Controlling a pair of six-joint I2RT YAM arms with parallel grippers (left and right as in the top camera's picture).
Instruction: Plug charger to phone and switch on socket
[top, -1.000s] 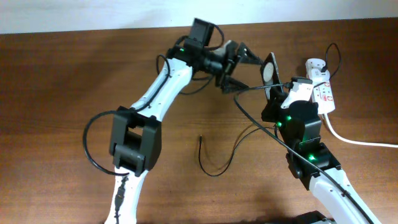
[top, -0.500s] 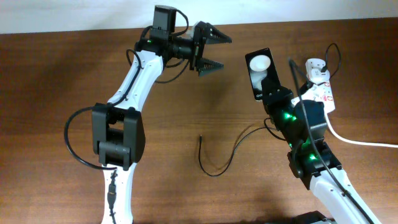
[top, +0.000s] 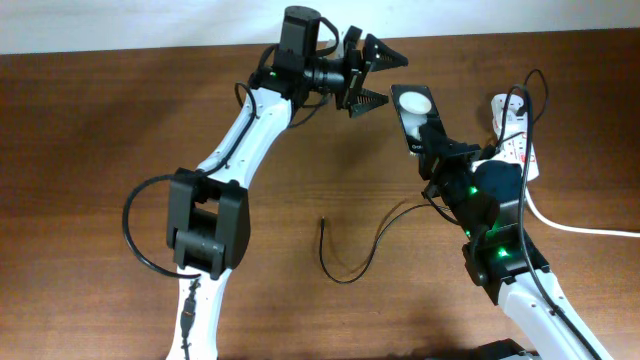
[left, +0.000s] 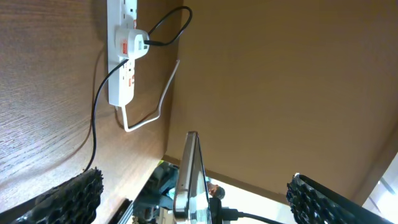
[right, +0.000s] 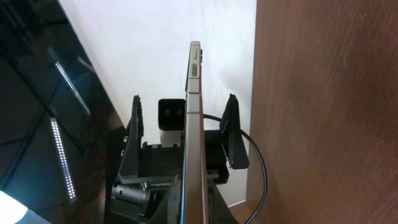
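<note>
We see the right gripper (top: 430, 147), jaws clamped on the phone (top: 412, 110); the left gripper (top: 377, 75) faces it, jaws wide apart, apparently not touching.

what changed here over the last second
The open left gripper drew back left, then returned toward the phone. The right gripper turned the phone face upward. Its grip, the charger and the socket stayed as they were.

The table (top: 90, 150) is brown wood with visible grain. The phone (right: 194, 112) has a smooth, metal-looking edge; the socket (left: 120, 56) is smooth white plastic, and the left gripper (top: 396, 79) has black, knobbly pads (left: 71, 196).
</note>
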